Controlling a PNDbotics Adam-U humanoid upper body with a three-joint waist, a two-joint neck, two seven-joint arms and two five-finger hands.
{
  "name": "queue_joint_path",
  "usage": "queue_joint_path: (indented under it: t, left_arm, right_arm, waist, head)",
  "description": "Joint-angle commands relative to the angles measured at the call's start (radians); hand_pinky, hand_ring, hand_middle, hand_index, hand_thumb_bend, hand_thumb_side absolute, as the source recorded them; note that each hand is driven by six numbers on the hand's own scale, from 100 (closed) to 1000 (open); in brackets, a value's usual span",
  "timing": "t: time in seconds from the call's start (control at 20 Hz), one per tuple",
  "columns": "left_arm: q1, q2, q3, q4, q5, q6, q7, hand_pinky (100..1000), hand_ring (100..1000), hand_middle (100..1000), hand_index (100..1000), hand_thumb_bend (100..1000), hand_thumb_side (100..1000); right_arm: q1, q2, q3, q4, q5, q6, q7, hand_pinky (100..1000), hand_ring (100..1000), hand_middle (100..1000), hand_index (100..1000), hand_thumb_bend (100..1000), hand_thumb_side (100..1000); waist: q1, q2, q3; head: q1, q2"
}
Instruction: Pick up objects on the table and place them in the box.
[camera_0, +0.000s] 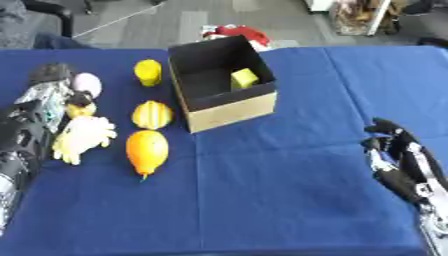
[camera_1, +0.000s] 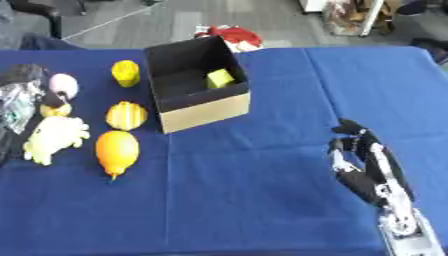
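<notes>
An open cardboard box (camera_0: 234, 111) with a dark inside stands at the middle back and holds a yellow block (camera_0: 244, 78). Left of it lie a yellow cylinder (camera_0: 148, 72), a striped yellow round fruit (camera_0: 152, 114) and an orange fruit (camera_0: 146, 150). Further left are a pale yellow bunch (camera_0: 83, 137), a pinkish-white oval thing (camera_0: 87, 84) and a small yellow piece (camera_0: 80, 108). My left hand (camera_0: 45, 92) is at the left edge, right beside the oval thing and the small yellow piece. My right hand (camera_1: 360, 150) hovers open at the lower right, fingers up, holding nothing.
A blue cloth (camera_0: 280, 190) covers the table, bare across its middle and front. Past the far edge lies a red and white thing (camera_0: 236, 33) on a grey floor. A dark chair (camera_0: 44, 12) stands at the far left.
</notes>
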Motion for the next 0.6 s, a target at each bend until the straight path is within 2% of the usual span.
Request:
queue_joint_path:
  t: [0.05,0.15,0.2,0.3,0.45,0.6]
  left_arm:
    - [-0.014,0.016,-0.005,-0.010,-0.010,-0.007,-0.038,681,553,537,737,220,258]
    - [-0.018,0.016,0.002,-0.034,-0.019,0.005,-0.015,604,455,409,621,129,237]
    - [-0.019,0.016,0.008,-0.050,-0.021,0.015,0.011,587,435,383,597,100,230]
    - [-0.028,0.014,0.017,-0.093,-0.008,0.024,0.076,557,395,332,548,100,216]
    - [-0.060,0.009,0.008,-0.187,0.052,-0.012,0.149,558,385,319,538,100,221]
    - [-0.100,0.002,-0.022,-0.296,0.120,-0.083,0.157,561,384,315,536,100,231]
  right_arm:
    - [-0.012,-0.019,-0.002,-0.008,-0.003,-0.005,0.004,748,670,741,882,100,301]
    - [-0.011,-0.019,-0.002,-0.007,-0.003,-0.005,0.004,748,670,741,882,100,301]
    - [-0.011,-0.019,-0.003,-0.007,-0.003,-0.005,0.004,748,670,741,882,100,301]
    - [-0.011,-0.019,-0.003,-0.007,-0.002,-0.005,0.004,748,670,741,882,100,301]
    - [-0.011,-0.020,-0.004,-0.005,0.000,-0.005,0.003,748,670,741,882,100,302]
    - [-0.009,-0.018,-0.004,-0.004,0.001,-0.006,0.004,748,670,741,882,100,303]
  waist:
    - [0.000,0.001,-0.001]
    - [0.000,0.001,-0.002]
    - [0.000,0.000,-0.002]
    - [0.001,-0.001,-0.002]
    - [0.001,-0.004,0.000]
    - [0.001,-0.008,0.002]
  head:
    - [-0.004,0.004]
    - [-0.006,0.004]
    - [-0.007,0.004]
    - [-0.010,0.004]
    - [-0.013,0.004]
    - [-0.016,0.004]
